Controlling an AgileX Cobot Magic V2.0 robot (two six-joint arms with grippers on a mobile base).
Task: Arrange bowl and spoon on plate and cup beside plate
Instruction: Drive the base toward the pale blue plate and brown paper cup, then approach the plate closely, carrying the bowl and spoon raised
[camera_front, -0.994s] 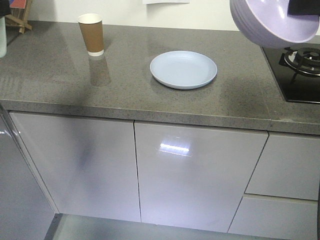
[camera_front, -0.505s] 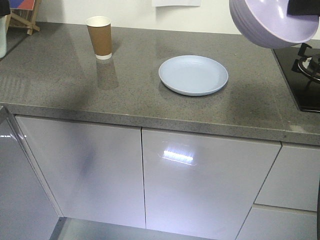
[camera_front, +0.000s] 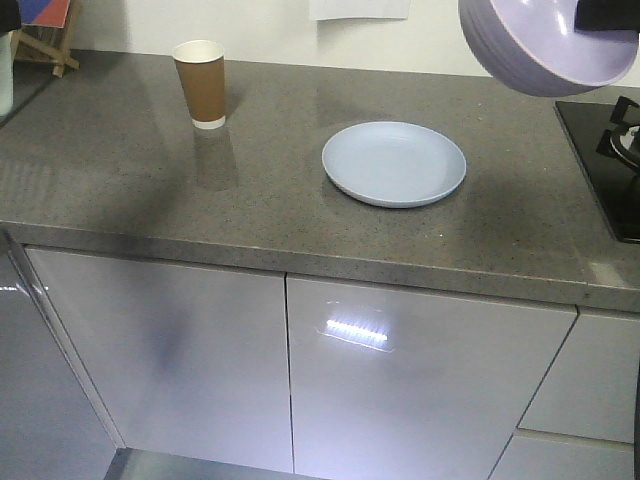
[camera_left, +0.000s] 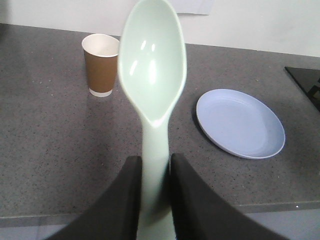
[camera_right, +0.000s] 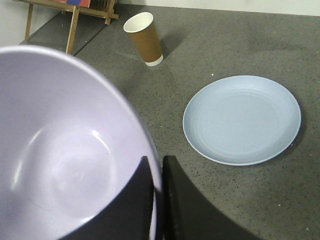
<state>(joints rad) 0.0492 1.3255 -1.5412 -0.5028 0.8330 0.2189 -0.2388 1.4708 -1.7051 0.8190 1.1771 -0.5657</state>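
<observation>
aloft, left pincer clamped on spoon handle, right pincer pinching bowl rim above counter

The grey speckled desk runs across the view, above glossy white cabinet doors. The brown cup stands upright at the back left, showing its white inside and white base band. The pale blue plate lies flat a little right of the middle, well apart from the cup. The lavender bowl hangs in the air at the top right, tilted so part of its inside shows, and is cut off by the upper edge. A black shape overlaps its rim in the corner. A black hob sits in the desk at the right edge. A wooden stand is at the back left, and a white sheet hangs on the wall.
</observation>
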